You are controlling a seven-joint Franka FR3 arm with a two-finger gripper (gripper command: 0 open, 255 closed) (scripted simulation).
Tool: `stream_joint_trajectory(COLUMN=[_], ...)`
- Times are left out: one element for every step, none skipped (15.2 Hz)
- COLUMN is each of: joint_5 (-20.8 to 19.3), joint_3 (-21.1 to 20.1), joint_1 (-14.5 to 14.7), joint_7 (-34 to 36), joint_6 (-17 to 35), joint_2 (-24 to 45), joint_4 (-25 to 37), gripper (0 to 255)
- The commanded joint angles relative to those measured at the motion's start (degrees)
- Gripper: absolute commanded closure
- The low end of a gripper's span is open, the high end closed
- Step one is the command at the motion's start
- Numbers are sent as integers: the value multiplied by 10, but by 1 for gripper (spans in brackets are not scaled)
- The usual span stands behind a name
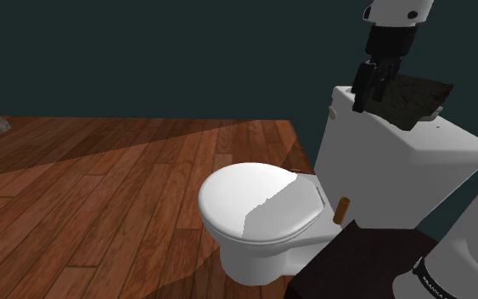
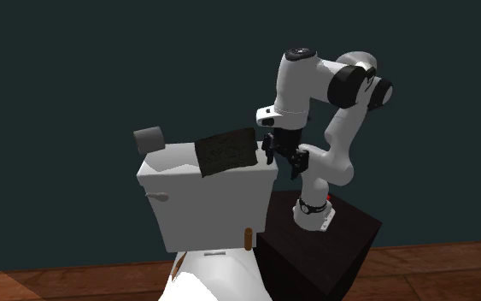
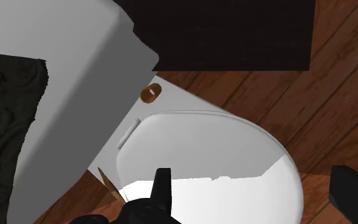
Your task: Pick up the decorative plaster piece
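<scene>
**Shoulder view.** The dark plaster piece lies on the white tank lid at the upper right of the frame. It reaches the lid's far edge, close to the dark wall. The pincer hangs just left of the piece, and no grasp has been made yet.

**Second exterior view.** The piece sits at frame centre, at the right-hand end of the lid. It lies tilted, not flat. The pincer is just right of it, past the lid's edge and above the dark stand. A grey cylinder stands at the lid's other end, well apart from the piece. The space above the lid is open.

**Wrist view.** The fingers stand wide apart and hold nothing. Between them lies the white seat cover, while the piece is off to one side, on the tank's lid. As judged, what remains is to move over the piece, close on it and lift. The wall and the lid's edge narrow the approach.
</scene>
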State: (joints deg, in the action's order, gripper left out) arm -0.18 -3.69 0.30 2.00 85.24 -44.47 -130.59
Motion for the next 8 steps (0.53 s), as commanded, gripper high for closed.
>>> stream_joint_trajectory(joint_5=[0, 0, 0, 0, 0, 1, 3, 4], joint_3=[0, 16, 33, 49, 65, 82, 98, 114], joint_1=[0, -6, -12, -18, -24, -29, -34, -39], joint_7=[0, -8, -16, -24, -31, -39, -47, -55], joint_6=[0, -4, -8, -12, -16, -20, -24, -29], joint_2=[0, 7, 14, 21, 30, 38, 48, 57], joint_4=[0, 11, 22, 33, 45, 57, 69, 82], gripper=[0, 0, 0, 0, 0, 0, 0, 0])
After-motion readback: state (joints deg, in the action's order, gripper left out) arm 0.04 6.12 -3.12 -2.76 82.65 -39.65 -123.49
